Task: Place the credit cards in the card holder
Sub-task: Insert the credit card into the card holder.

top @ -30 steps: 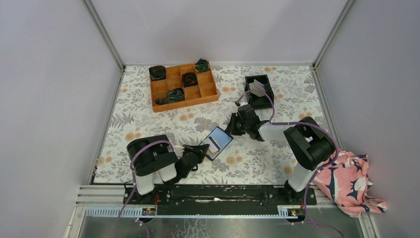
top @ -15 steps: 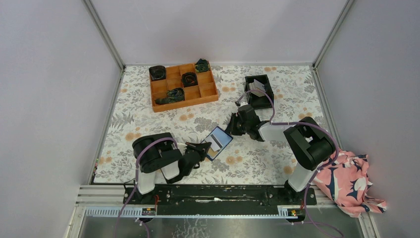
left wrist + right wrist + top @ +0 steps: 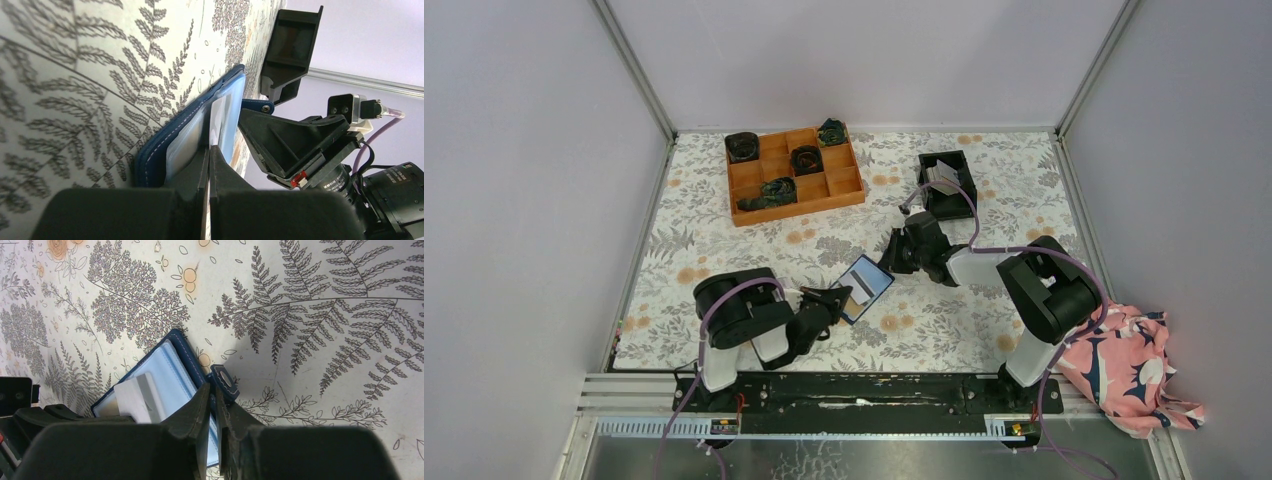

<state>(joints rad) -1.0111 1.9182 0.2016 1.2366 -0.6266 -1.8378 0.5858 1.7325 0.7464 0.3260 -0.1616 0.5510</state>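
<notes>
Wallet (image 3: pixel 867 283): I see it open on the table (image 3: pixel 944 320), between both arms.
Left gripper (image 3: pixel 841 297): closed tight on a pale card (image 3: pixel 136 399); the card's far end lies over the wallet's light-blue inside.
Right gripper (image 3: pixel 886 267): I see it pinching the wallet's edge beside the snap tab (image 3: pixel 223 381).

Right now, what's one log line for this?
left claw: shut on credit card | right claw: shut on card holder | card holder: open | credit card: not fully in
</notes>
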